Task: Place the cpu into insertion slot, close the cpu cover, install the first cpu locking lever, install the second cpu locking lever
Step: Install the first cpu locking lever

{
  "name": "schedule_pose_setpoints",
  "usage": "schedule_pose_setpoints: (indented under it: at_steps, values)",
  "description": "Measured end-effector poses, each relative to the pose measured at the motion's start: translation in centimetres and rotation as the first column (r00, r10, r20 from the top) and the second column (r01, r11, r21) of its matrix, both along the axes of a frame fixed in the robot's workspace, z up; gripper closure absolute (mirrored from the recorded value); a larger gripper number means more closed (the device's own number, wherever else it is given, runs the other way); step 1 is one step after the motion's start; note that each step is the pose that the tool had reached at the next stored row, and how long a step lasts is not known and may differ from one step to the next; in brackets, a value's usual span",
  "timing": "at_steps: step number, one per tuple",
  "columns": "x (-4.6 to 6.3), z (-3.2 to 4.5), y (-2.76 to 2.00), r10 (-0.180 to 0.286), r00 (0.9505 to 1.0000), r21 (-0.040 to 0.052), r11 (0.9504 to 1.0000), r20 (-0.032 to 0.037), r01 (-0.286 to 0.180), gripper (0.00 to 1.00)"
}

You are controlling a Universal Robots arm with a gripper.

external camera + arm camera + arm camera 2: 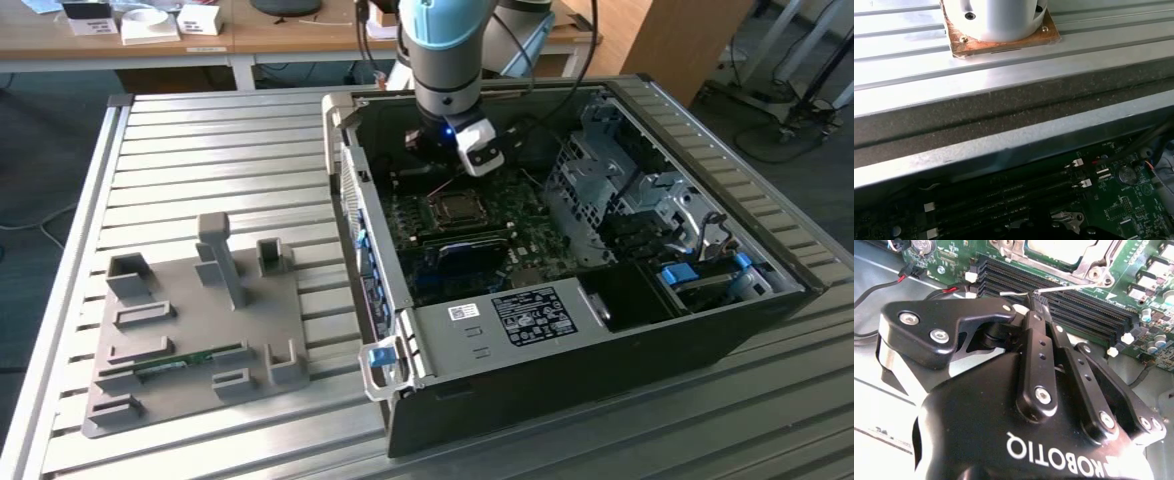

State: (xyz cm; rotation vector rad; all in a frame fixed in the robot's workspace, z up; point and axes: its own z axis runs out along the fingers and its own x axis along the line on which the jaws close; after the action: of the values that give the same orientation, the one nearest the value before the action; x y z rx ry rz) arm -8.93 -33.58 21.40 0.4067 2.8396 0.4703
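Note:
In the exterior view my gripper (pixel 461 160) reaches down into the open computer case, just behind the insertion slot (pixel 454 208) on the green motherboard. The second wrist view shows the black fingers (pixel 1035 335) drawn together, their tips touching a thin silvery locking lever (pixel 1064 287) that runs along the edge of the socket. The cpu (pixel 1064 249) lies in the slot, its pale metal top showing through the window of the cpu cover (pixel 1093 266), which lies flat over it. Whether the lever is pinched or only pressed cannot be told.
Long black memory slots (pixel 1079 310) run right beside the fingertips. The case wall (pixel 1004 145) rises close behind the board. Drive cages (pixel 627 190) stand at the exterior view's right. A grey fixture tray (pixel 187 330) sits on the slatted table at the exterior view's left.

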Motion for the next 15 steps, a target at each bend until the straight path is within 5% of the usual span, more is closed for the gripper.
schedule_pose_setpoints:
  at_steps: [15]
  values:
    - [0.28,-0.65,0.00,0.000,1.0000,0.0000,1.0000,0.0003,0.000,0.89]
